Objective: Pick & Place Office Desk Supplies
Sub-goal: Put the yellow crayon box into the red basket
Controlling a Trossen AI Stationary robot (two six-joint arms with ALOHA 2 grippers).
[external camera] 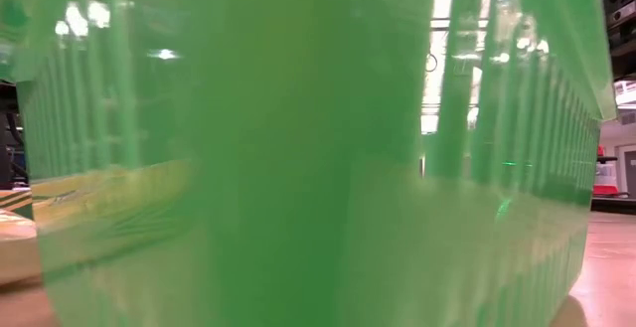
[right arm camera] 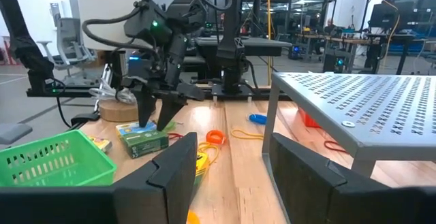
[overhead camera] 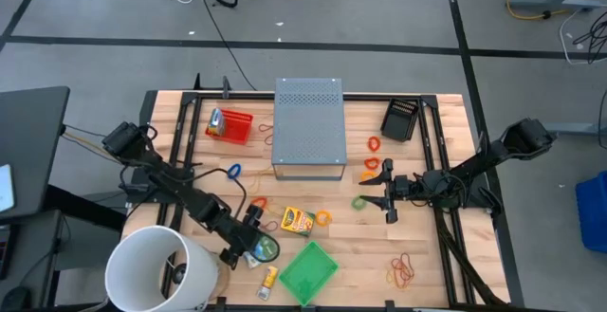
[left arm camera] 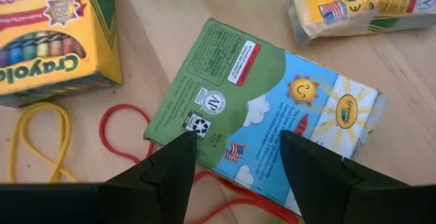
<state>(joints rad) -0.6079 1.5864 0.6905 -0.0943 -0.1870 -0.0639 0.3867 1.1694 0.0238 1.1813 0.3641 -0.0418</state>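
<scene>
A green, white and blue printed packet (left arm camera: 272,108) lies flat on the table, partly on a red rubber band (left arm camera: 119,125), beside a yellow crayon box (left arm camera: 48,40) and a yellow packet (left arm camera: 361,6). My left gripper (left arm camera: 238,142) is open and slants down over the packet's long side, one finger on either side of its middle. In the high view it (overhead camera: 248,239) is near the front left, next to the white bucket (overhead camera: 156,269). My right gripper (overhead camera: 389,196) waits open and level at the right, near a green band (overhead camera: 359,201). My left gripper's open fingers (right arm camera: 146,112) stand right at the top face of the packet (right arm camera: 143,142), coming from above at a slant. I cannot tell whether their tips touch it. The packet lies flat on the table.
A grey perforated box (overhead camera: 308,127) stands at the middle back, with a red basket (overhead camera: 230,125) to its left and a black tray (overhead camera: 401,119) to its right. A green basket (overhead camera: 308,272) sits at the front and fills the low view. Loose bands (overhead camera: 403,272) lie about.
</scene>
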